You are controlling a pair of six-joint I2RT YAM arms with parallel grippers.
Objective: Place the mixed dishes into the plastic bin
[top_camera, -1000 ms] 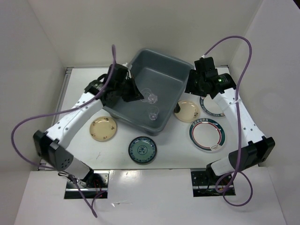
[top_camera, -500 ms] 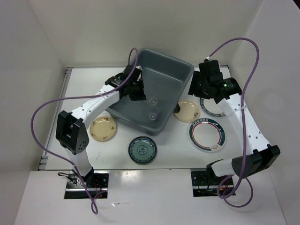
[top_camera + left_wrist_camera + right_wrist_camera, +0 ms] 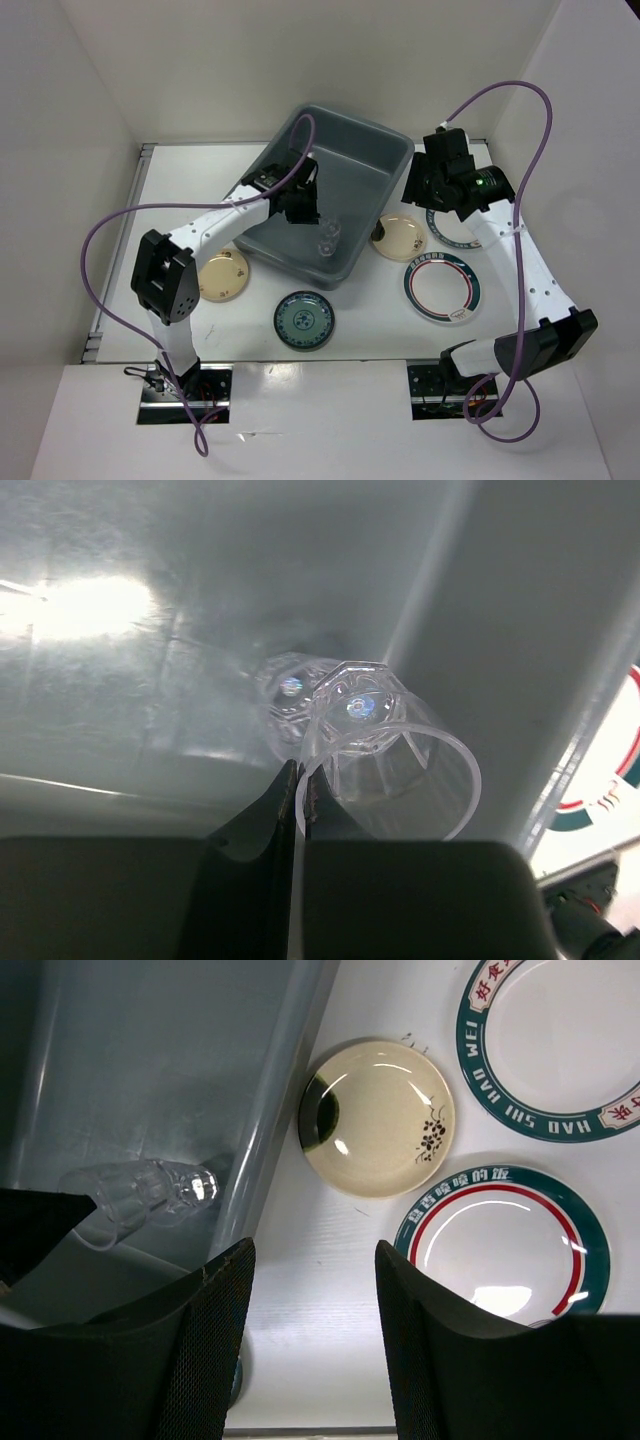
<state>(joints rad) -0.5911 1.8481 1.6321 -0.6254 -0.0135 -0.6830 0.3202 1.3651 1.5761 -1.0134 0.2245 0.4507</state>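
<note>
The left gripper [image 3: 297,782] has advanced deeper into the plastic bin [image 3: 355,120], pinching a clear cup [image 3: 395,770] by its wall, beside the second cup [image 3: 285,685]. Early release may bounce it out or knock both. Right gripper [image 3: 310,1252] hangs wide, empty. Banded plate [image 3: 540,1132] apparently reads "HAO SHI HAO".

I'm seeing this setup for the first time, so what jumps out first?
The big grey bin in the middle, where the left pincer pinches a clear cup by its wall, beside a second cup. On the table near the bin, a red-and-green-rimmed plate and a dark teal plate catch the eye.
</note>
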